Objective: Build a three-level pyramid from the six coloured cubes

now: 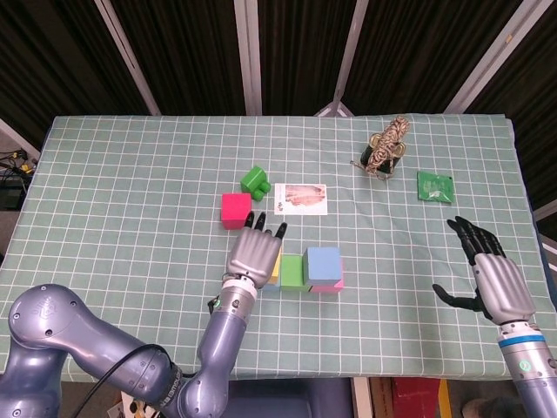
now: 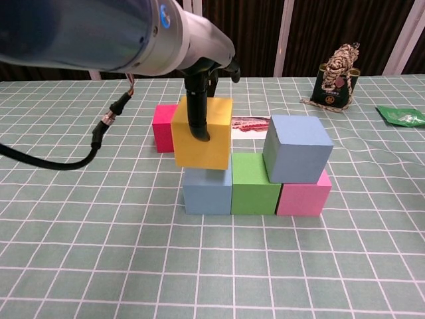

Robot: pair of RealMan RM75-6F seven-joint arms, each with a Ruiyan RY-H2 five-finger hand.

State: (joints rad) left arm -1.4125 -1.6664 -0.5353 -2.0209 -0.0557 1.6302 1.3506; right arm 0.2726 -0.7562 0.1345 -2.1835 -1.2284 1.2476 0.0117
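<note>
Green checked cloth point(image 2: 80, 252), left hand point(image 1: 255, 252) gripping yellow cube point(image 2: 202, 133) above base row, right hand point(image 1: 489, 277) spread, empty.

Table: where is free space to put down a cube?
Bare cloth lies left of the magenta cube, and between the cube row and the right hand. It is crowded around the row, the left hand and the photo card.

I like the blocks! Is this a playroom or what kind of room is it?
Probably a robot lab, not a playroom: a robot's left hand stacks a yellow cube on a table with a checked green cloth, in front of dark curtains.
</note>
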